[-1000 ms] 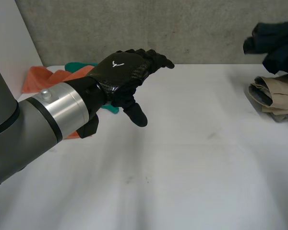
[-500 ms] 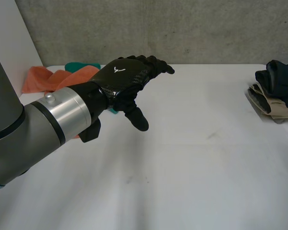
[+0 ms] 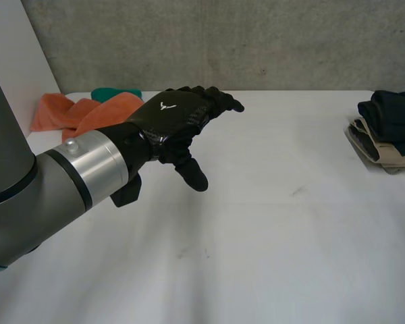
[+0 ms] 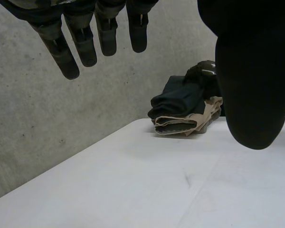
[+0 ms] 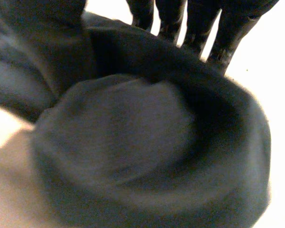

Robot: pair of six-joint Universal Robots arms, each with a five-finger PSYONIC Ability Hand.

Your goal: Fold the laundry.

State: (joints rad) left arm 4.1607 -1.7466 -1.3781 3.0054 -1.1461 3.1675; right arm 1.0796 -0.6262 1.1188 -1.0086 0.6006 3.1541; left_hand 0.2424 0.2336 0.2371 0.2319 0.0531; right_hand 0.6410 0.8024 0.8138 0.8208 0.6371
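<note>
Grey concrete wall backs a white bench whose middle lies bare, probably kept free as folding space. At its far right edge sits the finished stack: a dark navy garment on top of a beige folded garment. The right hand is on that dark navy garment, its fingers straight along the far side of a thick fold and its thumb on the near side, so the cloth is pinched between them. I judge it is settling the piece squarely on the stack.

The left hand hovers above the bench with fingers straight, thumb hanging down and nothing in its hold. It seems to be waiting near the unfolded laundry, a crumpled orange cloth and a teal cloth at the far left corner.

A second ago the dark navy garment hung in the air above the stack; now it rests low on it. The left hand has shifted only slightly.
</note>
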